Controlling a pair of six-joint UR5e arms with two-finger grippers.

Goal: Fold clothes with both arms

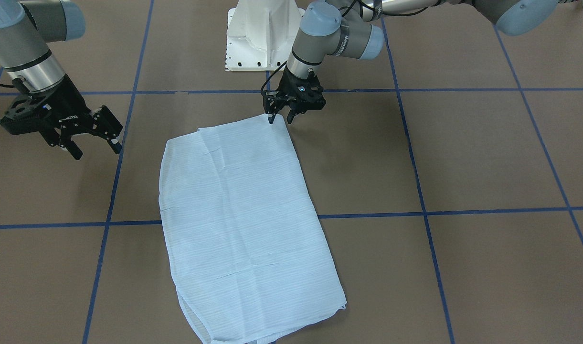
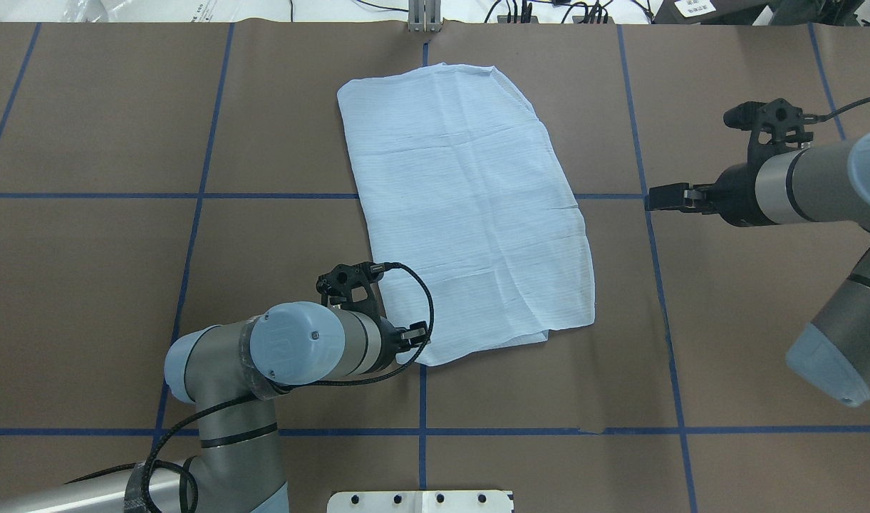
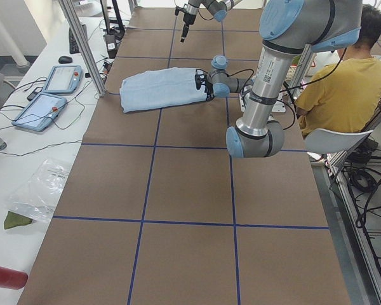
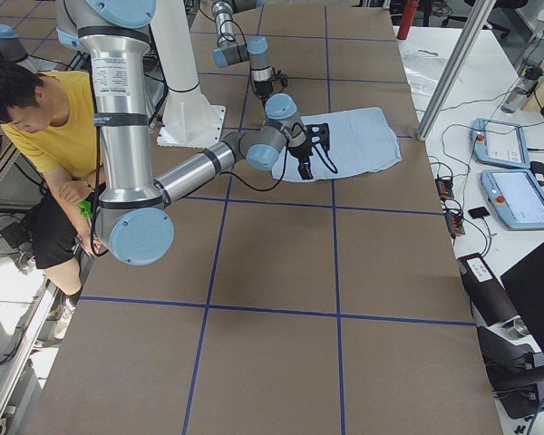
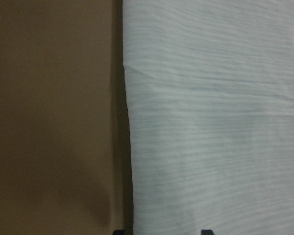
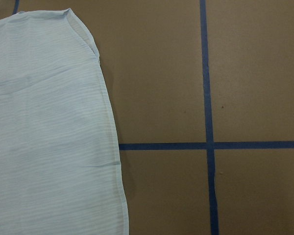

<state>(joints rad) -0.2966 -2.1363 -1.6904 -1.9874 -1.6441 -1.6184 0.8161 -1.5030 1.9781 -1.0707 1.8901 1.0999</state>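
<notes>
Shirt (image 1: 243, 215) lay on the table (image 1: 487, 157) as a flat panel, no sleeves showing; crosswise folds probably remained. Left gripper (image 1: 280, 119) stood parted at its corner, gripping nothing; right gripper (image 1: 94, 149) hung spread, empty, well apart.

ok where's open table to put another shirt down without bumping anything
Widest bare table is on the robot's left of the shirt. The strip between the shirt's near edge and the pedestal base, right of centre, is open. Crowded: the shirt's near left corner, at the left claw, and its right side, where the right claw hovers.
</notes>
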